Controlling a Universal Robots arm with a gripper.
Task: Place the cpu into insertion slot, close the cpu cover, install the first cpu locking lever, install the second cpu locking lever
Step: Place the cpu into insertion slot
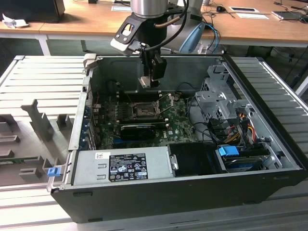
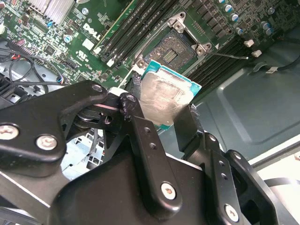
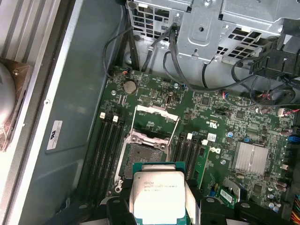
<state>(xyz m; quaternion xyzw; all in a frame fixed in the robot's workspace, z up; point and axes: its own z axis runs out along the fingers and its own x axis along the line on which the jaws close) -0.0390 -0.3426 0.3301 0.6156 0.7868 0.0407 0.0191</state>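
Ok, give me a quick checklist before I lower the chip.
1. cpu gripped in the hand: ok, held by two opposite edges.
2. cpu cover swung up off the insertion slot: ok.
3. Slot's pin field bare: ok.
4. cpu square to the slot: cannot tell.
5. cpu seated: not ok, it hangs above the slot.

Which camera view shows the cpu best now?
The first wrist view: the cpu faces the camera, showing most of its silver top and green edge. In the second wrist view the pincer hides part of it. In the exterior view it is a small silver patch under the pincer, above the insertion slot.
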